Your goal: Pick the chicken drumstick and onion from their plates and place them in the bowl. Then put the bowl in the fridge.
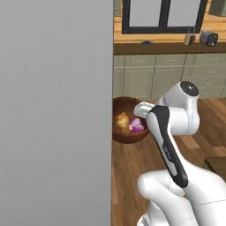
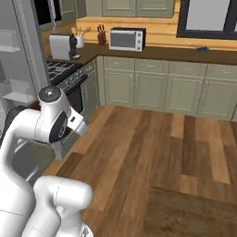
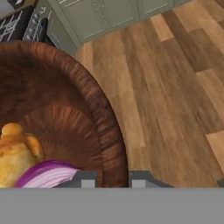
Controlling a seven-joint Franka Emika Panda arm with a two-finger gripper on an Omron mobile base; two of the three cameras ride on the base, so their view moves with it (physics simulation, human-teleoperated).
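The dark reddish-brown wooden bowl [image 1: 126,132] hangs in the air above the wooden floor, just right of the fridge's large grey door [image 1: 53,110]. Inside it lie the golden-orange chicken drumstick [image 1: 122,120] and the purple onion [image 1: 137,126]. In the hand view the bowl's rim [image 3: 109,131] runs between my two fingertips, and my gripper [image 3: 113,180] is shut on that rim. The drumstick [image 3: 15,155] and the onion [image 3: 46,174] rest on the bowl's bottom to the left of the fingers. The fridge's white shelves [image 2: 14,95] show at the left of the right base view. The plates are out of view.
Green cabinets [image 2: 152,88] under a dark counter line the far wall, with a toaster oven [image 2: 127,39] and a coffee machine [image 2: 61,46] on top. A black stove [image 2: 69,76] stands beside the fridge. Open wooden floor [image 2: 152,148] stretches to the right.
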